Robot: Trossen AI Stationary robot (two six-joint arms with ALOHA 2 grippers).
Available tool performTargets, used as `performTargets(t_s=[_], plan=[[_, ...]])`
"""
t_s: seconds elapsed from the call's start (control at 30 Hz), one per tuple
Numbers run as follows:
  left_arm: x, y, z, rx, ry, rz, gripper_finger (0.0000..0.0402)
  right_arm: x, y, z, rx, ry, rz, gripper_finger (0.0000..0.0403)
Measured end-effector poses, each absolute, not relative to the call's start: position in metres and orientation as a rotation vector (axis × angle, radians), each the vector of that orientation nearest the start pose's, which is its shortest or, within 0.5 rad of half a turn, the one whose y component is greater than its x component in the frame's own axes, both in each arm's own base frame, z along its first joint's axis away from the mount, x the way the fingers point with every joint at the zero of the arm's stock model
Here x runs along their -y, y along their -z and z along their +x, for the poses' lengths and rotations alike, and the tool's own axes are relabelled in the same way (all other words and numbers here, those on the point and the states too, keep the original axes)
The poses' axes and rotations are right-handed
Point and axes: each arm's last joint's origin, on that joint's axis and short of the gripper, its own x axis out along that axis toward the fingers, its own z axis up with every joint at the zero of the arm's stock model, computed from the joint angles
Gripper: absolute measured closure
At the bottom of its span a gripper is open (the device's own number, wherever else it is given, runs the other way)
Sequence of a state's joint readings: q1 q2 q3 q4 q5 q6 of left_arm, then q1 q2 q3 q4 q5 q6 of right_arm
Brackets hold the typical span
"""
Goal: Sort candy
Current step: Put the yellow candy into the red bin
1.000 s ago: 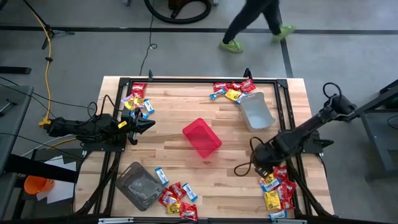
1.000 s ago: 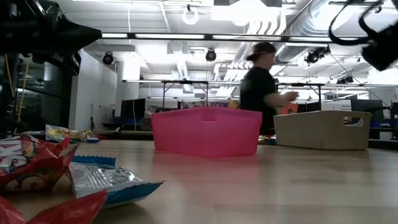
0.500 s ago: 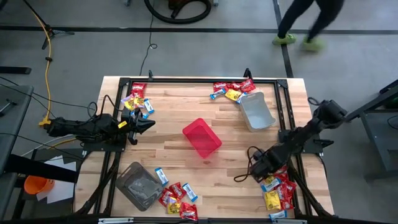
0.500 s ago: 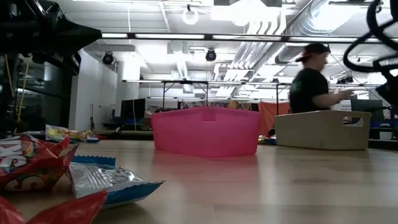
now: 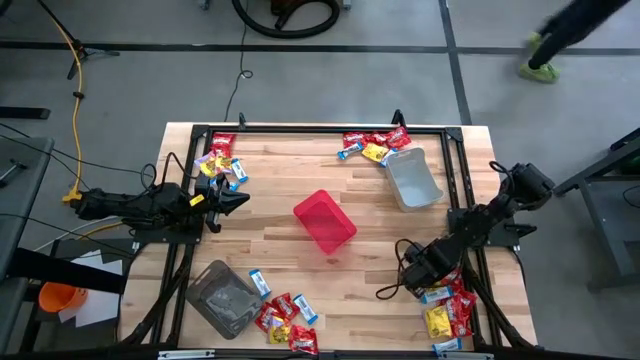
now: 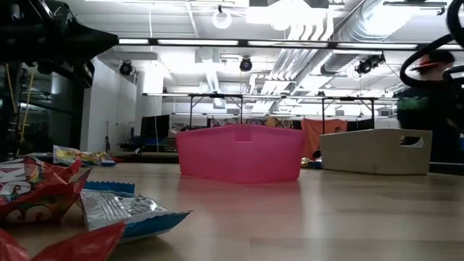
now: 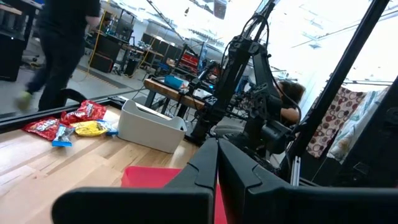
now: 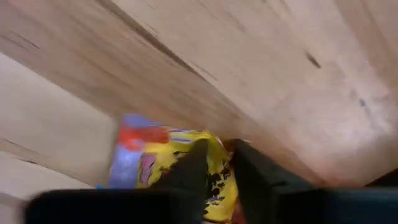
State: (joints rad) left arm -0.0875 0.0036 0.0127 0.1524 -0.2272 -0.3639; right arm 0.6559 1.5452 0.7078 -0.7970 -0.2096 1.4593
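Candy packets in red, yellow and blue-and-white lie in piles at the table's corners: far left (image 5: 220,160), far right (image 5: 375,145), near left (image 5: 285,320) and near right (image 5: 448,312). My right gripper (image 5: 425,285) is down at the near-right pile, shut on a yellow candy (image 8: 217,165). A blue-and-white packet (image 8: 134,163) lies next to that candy. My left gripper (image 5: 238,200) waits shut at the table's left side, its fingers (image 7: 217,168) pointing toward the red bin (image 5: 324,222). My right gripper pinches the yellow candy packet between its two fingers (image 8: 194,167), which come down at it slanting from above. The packet's edge (image 8: 219,149) shows between the fingers, close over the wood. Whether it is lifted clear does not show.
The red bin stands in the table's middle. A light grey tub (image 5: 413,178) sits at the far right and a clear tub (image 5: 222,298) at the near left. A black frame (image 5: 320,128) runs along the table's edges. A person's foot (image 5: 540,70) shows beyond the far edge.
My right gripper has come down and toward the table's near edge, onto the near-right candy pile. A person beyond the far edge has walked off to the right.
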Motion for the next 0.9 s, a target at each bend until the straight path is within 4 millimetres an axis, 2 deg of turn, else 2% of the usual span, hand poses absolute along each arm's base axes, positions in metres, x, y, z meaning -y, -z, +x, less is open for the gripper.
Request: performTargets(t_s=[0.03,0.13,0.23,0.33,0.47,0.6,0.77,0.9], plan=[[0.002,-0.182,0.095,0.183,-0.109,-0.388,0.0402,-0.136,-0.132,0.167,-1.685,0.602,0.687,0.0387],[0.002,-0.182,0.095,0.183,-0.108,-0.388,0.0402,-0.133,-0.139,0.164,-1.651,0.579,0.688,0.0389],[0.002,-0.182,0.095,0.183,-0.109,-0.388,0.0401,-0.131,-0.157,0.165,-1.57,0.531,0.72,0.04],[0.002,-0.182,0.095,0.183,-0.108,-0.388,0.0401,-0.127,-0.187,0.169,-1.423,0.456,0.728,0.04],[0.002,-0.182,0.095,0.183,-0.109,-0.388,0.0402,-0.115,-0.233,0.176,-1.129,0.337,0.65,0.0401],[0.002,-0.182,0.095,0.183,-0.109,-0.388,0.0401,-0.097,-0.271,0.18,-0.806,0.337,0.529,0.0402],[0.002,-0.182,0.095,0.183,-0.109,-0.388,0.0402,-0.075,-0.292,0.197,-0.571,0.349,0.393,0.0402],[0.002,-0.182,0.095,0.184,-0.109,-0.388,0.0402,-0.063,-0.297,0.23,-0.473,0.249,0.289,0.0402]])
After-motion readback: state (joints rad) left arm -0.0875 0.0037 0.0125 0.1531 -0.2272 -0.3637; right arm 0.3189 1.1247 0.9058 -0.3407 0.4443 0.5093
